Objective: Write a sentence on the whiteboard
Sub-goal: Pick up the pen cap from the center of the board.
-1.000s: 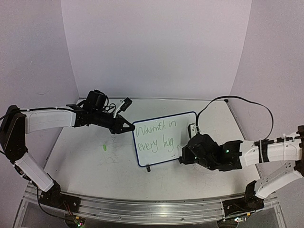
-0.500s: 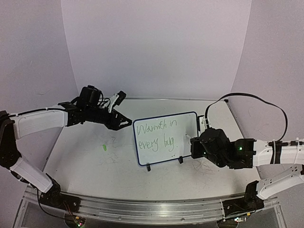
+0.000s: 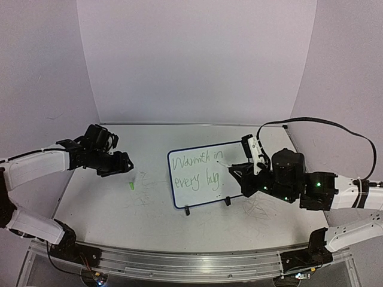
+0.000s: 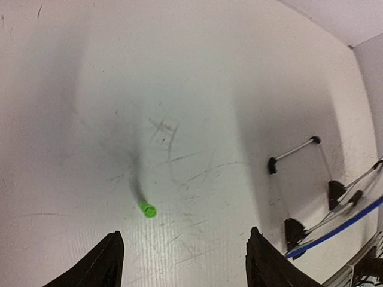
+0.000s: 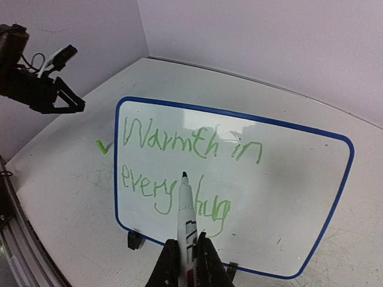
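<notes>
The whiteboard [image 3: 234, 156] stands on two small black feet at mid-table, blue-rimmed, also filling the right wrist view [image 5: 299, 197]. On it the sentence [image 5: 191, 143] reads "Warmth in every hug" in thin green writing, in two lines [image 3: 196, 170]. My right gripper [image 5: 187, 251] is shut on a white marker [image 5: 184, 206], whose dark tip points at the board and hangs a little off it. My left gripper [image 4: 185, 234] hangs open over the table left of the board [image 3: 122, 164], holding nothing. A small green cap [image 4: 147, 210] lies just beyond its fingertips [image 3: 131, 186].
Faint grey scribble marks [image 4: 164, 128] cover the tabletop. Purple walls [image 3: 191, 60] close the back and both sides. A black cable [image 3: 323, 122] loops above the right arm. A metal rail [image 3: 179, 263] runs along the near edge.
My left gripper has opened and drawn back leftward from the board's left edge. The right gripper, still on the marker, has risen straight up.
</notes>
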